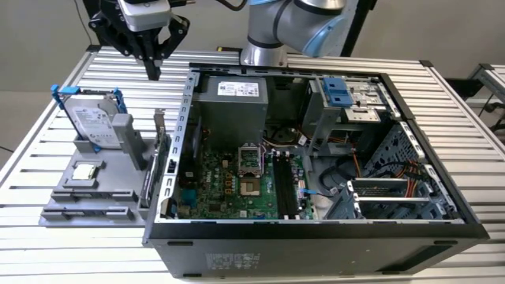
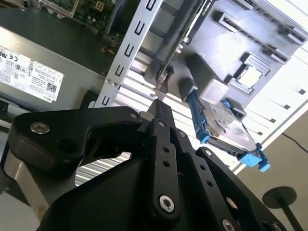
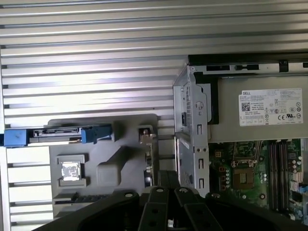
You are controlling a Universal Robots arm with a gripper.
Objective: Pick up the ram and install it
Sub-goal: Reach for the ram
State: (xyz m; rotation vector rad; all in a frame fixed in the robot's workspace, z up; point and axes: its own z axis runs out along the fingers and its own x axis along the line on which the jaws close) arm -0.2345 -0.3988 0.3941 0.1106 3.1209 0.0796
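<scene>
Below and well apart from the closed, empty gripper (image 1: 152, 71), the ram (image 3: 79, 197) looks light, stiff and fragile to me; I'd pinch its flat faces mid-length.

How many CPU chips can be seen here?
1: the CPU chip lies on the gray fixture near the hard drive; the case could hide others.

A slatted aluminium table (image 1: 457, 118) with long parallel grooves spans the scene, lit brightly enough that its ribs glare white. Behind it stands a plain beige wall (image 1: 39, 35). Grey floor (image 1: 16, 124) shows at the exterior view's left, and a second slatted table (image 1: 493, 83) at its right.
</scene>
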